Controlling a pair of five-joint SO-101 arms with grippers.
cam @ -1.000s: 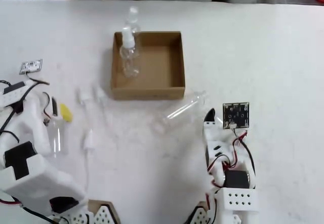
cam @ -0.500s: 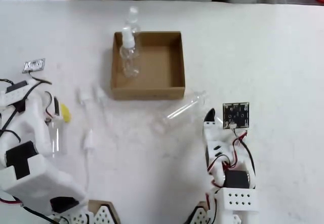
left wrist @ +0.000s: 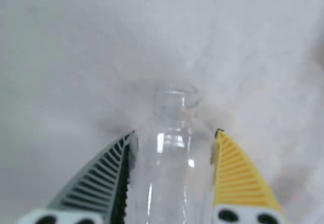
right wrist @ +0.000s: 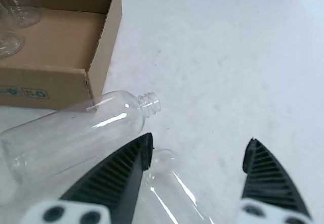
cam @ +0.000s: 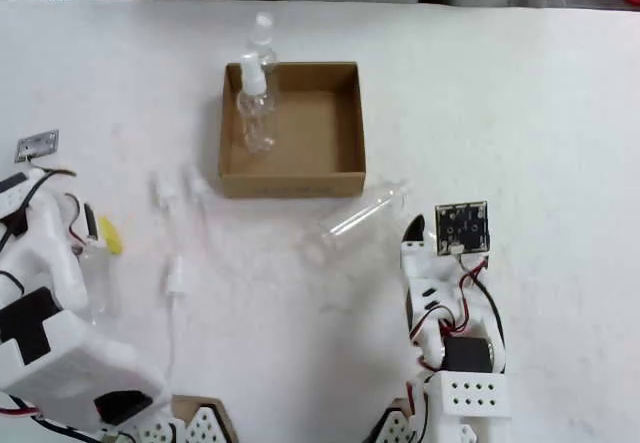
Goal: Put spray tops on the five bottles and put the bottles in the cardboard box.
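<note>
Nearest the arm bases we list the left gripper, one ribbed finger grey and the other yellow, clamped on both sides of a clear plastic bottle with a bare open neck. The left wrist view gives us that grip and the missing top. The high view gives the place, at the left edge of the white table, with the bottle alongside the white arm. Next is the right gripper, its black jaws spread wide and holding nothing. It sits above a second clear uncapped bottle lying on the table, which the high view renders as a faint shape. Just past it a third clear bottle lies on its side, also open-necked, its shoulder at the near corner of the box. The high view confirms it is outside the box. Level with these, on the left, we count three loose white spray tops with thin tubes, one nearer and two side by side farther on. Beyond is the brown cardboard box, open-topped, holding a clear bottle fitted with a white spray top. Farthest is a further capped bottle at the box's far wall. We cannot tell whether it stands inside or behind.
</note>
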